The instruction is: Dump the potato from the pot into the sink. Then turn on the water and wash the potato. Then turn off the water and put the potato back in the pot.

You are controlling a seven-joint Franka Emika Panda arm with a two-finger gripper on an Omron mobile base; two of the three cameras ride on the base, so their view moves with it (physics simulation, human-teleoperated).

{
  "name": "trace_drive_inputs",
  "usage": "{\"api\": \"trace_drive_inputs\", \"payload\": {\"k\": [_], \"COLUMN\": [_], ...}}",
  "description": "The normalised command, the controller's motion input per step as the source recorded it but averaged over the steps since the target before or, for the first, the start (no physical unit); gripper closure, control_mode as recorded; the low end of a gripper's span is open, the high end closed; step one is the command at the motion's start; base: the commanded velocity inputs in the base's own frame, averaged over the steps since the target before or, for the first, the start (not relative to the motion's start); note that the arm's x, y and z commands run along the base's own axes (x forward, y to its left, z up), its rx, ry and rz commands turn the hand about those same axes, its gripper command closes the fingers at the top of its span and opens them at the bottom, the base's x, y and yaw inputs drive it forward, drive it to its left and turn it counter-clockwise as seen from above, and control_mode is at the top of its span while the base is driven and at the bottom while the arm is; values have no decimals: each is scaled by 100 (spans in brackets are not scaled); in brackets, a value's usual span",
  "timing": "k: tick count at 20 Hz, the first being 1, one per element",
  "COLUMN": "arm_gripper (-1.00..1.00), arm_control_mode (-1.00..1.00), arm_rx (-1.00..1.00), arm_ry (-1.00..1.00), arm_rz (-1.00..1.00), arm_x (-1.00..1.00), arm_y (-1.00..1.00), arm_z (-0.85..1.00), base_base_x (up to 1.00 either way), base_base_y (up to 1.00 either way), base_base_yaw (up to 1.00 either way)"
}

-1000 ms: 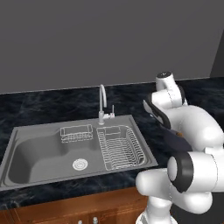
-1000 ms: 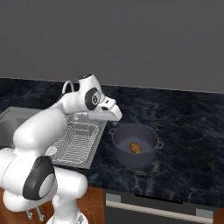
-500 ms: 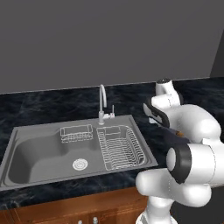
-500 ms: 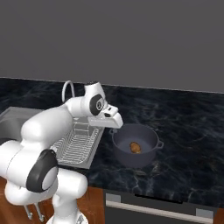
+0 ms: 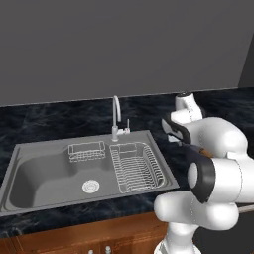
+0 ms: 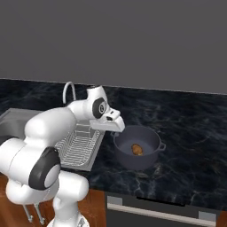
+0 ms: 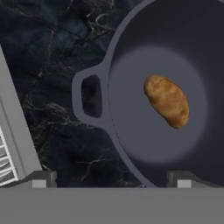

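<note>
Potato (image 7: 167, 101) in pot (image 7: 131, 52), seemingly below open gripper (image 7: 111, 178).

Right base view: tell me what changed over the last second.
The gripper moved down slightly, toward the pot, and now hangs at the near-left rim of the pot, jaws open, holding nothing. The pot stayed on the counter beside the sink, with the potato still lying inside it. The dish rack and faucet did not move.

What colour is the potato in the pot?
Brownish-orange potato, seen best in the hand view, inside the dark grey pot.
</note>
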Motion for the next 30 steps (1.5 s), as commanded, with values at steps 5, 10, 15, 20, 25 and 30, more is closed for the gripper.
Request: {"api": "trace_drive_inputs", "payload": {"k": [5, 10, 15, 20, 25, 30], "arm_gripper": [-100, -100, -100, -100, -100, 100], "arm_control_mode": [-100, -100, -100, -100, -100, -100], "arm_rx": [3, 5, 3, 2, 2, 1], "arm_ry": [2, 1, 0, 0, 0, 1], "arm_rz": [0, 0, 0, 0, 0, 0], "arm_x": [20, 32, 32, 32, 20, 1], "arm_y": [-5, -8, -6, -2, -5, -1], "arm_z": [-21, -21, -18, -21, -33, -50], "base_base_x": [0, 0, 0, 0, 0, 0], "base_base_y": [0, 0, 0, 0, 0, 0], "base_base_yaw": [0, 0, 0, 0, 0, 0]}}
